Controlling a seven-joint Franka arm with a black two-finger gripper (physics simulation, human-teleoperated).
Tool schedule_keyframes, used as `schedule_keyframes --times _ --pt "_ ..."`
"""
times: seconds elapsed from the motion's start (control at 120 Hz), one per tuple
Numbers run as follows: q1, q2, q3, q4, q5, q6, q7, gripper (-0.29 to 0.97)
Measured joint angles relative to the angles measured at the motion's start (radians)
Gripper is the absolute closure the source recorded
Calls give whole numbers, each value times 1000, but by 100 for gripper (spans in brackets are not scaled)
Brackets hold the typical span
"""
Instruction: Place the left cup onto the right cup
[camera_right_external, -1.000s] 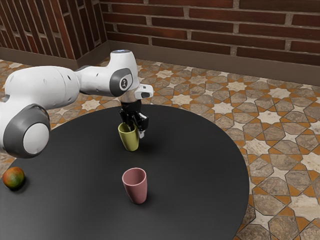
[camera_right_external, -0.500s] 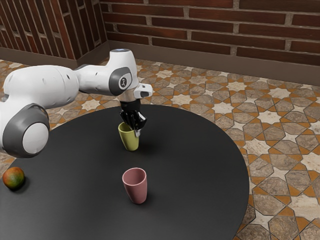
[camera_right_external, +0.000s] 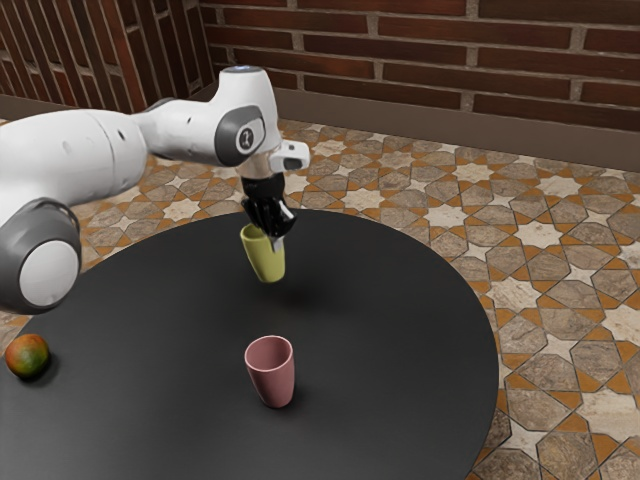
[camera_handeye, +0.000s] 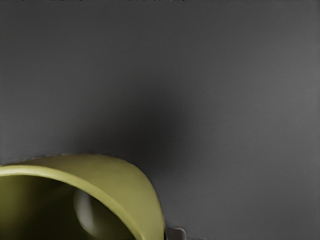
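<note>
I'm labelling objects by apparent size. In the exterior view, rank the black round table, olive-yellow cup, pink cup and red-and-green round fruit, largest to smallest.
1. black round table
2. pink cup and olive-yellow cup: pink looks slightly larger, but it stands nearer the camera, so unranked
3. red-and-green round fruit

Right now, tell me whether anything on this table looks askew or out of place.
Only the yellow-green cup: it hangs slightly tilted in the gripper, off the table. The pink cup stands upright, nothing is spilled. A round fruit sits apart near the table's edge at the exterior view's left.
</note>
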Motion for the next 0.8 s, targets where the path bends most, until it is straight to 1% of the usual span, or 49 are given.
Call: schedule_keyframes --times 0.317,0.508,0.633,0.8 --pt "-96 -211 17 -217 4 -1 -27 79" --pt "-143 -349 14 -351 32 3 -58 79" --pt "-157 -417 -10 -426 61 5 -85 79" --pt "-161 -474 -69 -490 110 12 -128 79"
